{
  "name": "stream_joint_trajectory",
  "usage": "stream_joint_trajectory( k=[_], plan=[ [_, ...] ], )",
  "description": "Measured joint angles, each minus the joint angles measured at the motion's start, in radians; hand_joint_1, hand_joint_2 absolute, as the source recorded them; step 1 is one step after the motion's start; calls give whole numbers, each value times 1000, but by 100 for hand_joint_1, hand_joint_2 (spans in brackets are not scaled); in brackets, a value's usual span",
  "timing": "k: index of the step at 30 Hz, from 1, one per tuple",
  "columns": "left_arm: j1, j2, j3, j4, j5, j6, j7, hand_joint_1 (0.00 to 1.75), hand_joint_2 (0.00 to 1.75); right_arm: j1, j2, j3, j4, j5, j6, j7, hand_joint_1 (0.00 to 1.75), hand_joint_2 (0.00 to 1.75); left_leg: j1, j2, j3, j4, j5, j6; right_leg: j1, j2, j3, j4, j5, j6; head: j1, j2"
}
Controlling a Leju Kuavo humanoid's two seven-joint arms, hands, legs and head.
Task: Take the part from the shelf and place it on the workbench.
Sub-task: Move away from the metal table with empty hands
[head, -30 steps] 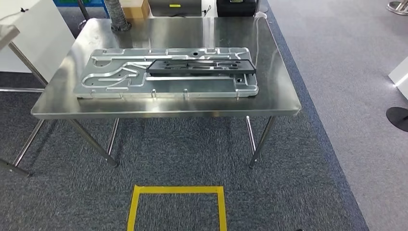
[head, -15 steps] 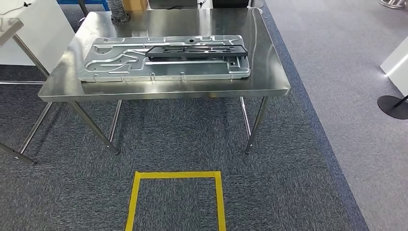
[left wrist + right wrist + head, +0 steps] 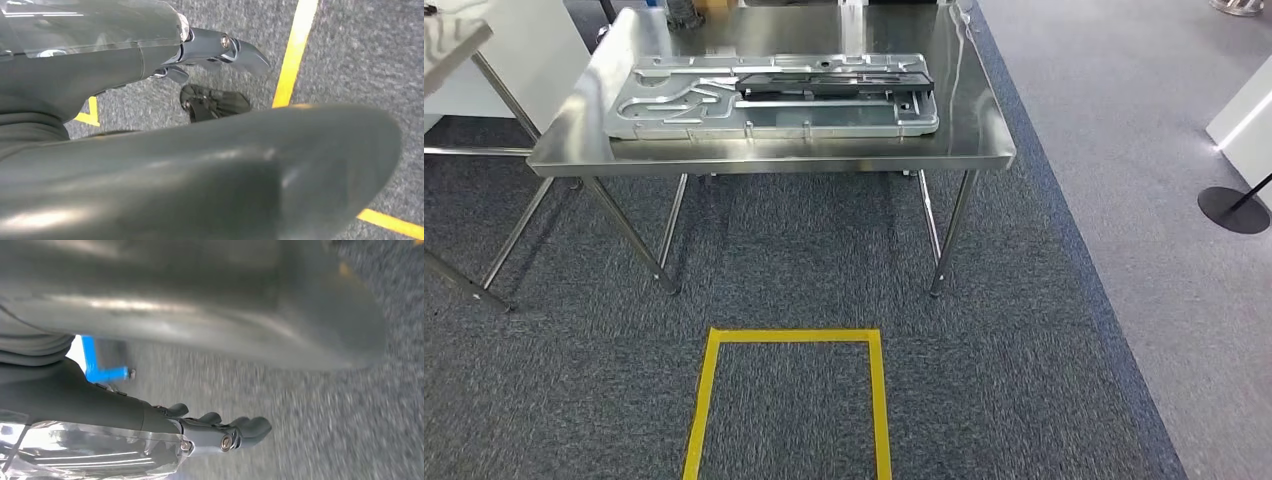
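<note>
Grey carpet (image 3: 1024, 400) with a yellow taped square (image 3: 789, 400) marks a standing spot before the steel worktop (image 3: 774, 155). The dark part (image 3: 834, 82) lies seated on the aluminium plate (image 3: 774, 105), toward its right end. The left hand (image 3: 215, 47) and right hand (image 3: 220, 432) hang toward the floor, fingers loosely extended, grasping nothing.

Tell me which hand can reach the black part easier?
Right, probably: the black part lies toward the silver plate's right end. Left hand and right hand both hang empty.
</note>
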Motion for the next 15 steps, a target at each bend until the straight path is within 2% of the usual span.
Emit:
stream_joint_trajectory(
  k=[1, 2, 3, 5, 6, 7, 8, 9, 10, 11, 12, 13, 14, 15],
  plan=[
    [2, -1, 0, 1, 0, -1, 4, 0, 0, -1, 0, -12, 0, -16, 13, 8, 0, 0, 1, 2, -12, 1, 12, 7, -2, 2, -6, 3, -6, 6, 0, 0],
    [3, -2, 1, 2, -1, -2, 7, 0, 0, -2, 0, -24, 0, -29, 24, 14, 0, 0, 2, 4, -25, 0, 26, 15, -3, 4, -15, 21, -34, 11, 0, 0],
    [4, -2, 1, 3, -2, -3, 9, 0, 0, -2, 0, -34, 1, -37, 32, 19, 0, 0, 4, 6, -41, -1, 41, 22, -4, 6, -28, 57, -81, 15, 0, 0],
    [5, -3, 1, 3, -4, -5, 10, 0, 0, -1, 2, -50, 2, -45, 38, 22, 0, 0, 1, 7, -74, 1, 67, 29, -6, 8, -54, 179, -191, 20, 0, 0],
    [6, -4, 1, 3, -5, -5, 10, 0, 0, -1, 2, -56, 3, -50, 41, 23, 0, 0, 0, 7, -92, 4, 79, 29, -6, 8, -61, 242, -218, 22, 0, 0],
    [6, -5, 1, 3, -7, -7, 11, 0, 0, -2, 3, -63, 4, -57, 46, 24, 0, 0, -1, 8, -112, 10, 91, 28, -6, 8, -58, 284, -216, 24, 0, 0],
    [6, -5, 1, 3, -9, -9, 12, 0, 0, -3, 4, -71, 4, -67, 54, 25, 0, 0, -2, 9, -133, 19, 101, 26, -6, 8, -40, 296, -193, 24, 0, 0],
    [6, -5, 1, 3, -12, -11, 13, 0, 0, -4, 4, -80, 4, -78, 63, 27, 0, 0, -2, 9, -154, 29, 110, 24, -6, 8, -5, 271, -162, 22, 0, 0],
    [6, -5, 1, 3, -13, -14, 16, 0, 0, -5, 4, -88, 4, -88, 72, 29, 0, 0, -2, 9, -173, 40, 117, 22, -5, 8, 47, 215, -142, 18, 0, 0],
    [5, -5, 1, 3, -14, -16, 18, 0, 0, -8, 4, -95, 4, -94, 80, 30, 0, 0, -3, 8, -189, 53, 122, 18, -3, 8, 108, 133, -144, 13, 0, 0],
    [5, -5, 1, 3, -15, -18, 21, 0, 0, -11, 5, -101, 4, -98, 85, 30, 0, 0, -4, 8, -202, 63, 128, 14, -1, 9, 158, 60, -159, 8, 0, 0],
    [4, -5, 1, 3, -15, -19, 22, 0, 0, -14, 6, -106, 4, -100, 91, 31, 0, 0, -5, 9, -211, 70, 135, 9, 2, 9, 191, 7, -176, 2, 0, 0],
    [4, -5, 1, 3, -15, -20, 22, 0, 0, -15, 7, -109, 4, -100, 96, 31, 0, 0, -5, 9, -217, 73, 144, 3, 5, 9, 205, -22, -187, -3, 0, 0],
    [5, -5, 1, 3, -15, -21, 22, 0, 0, -15, 8, -111, 4, -98, 101, 32, 0, 0, -4, 9, -220, 72, 152, -3, 5, 8, 200, -25, -182, -10, 0, 0]
  ],
)
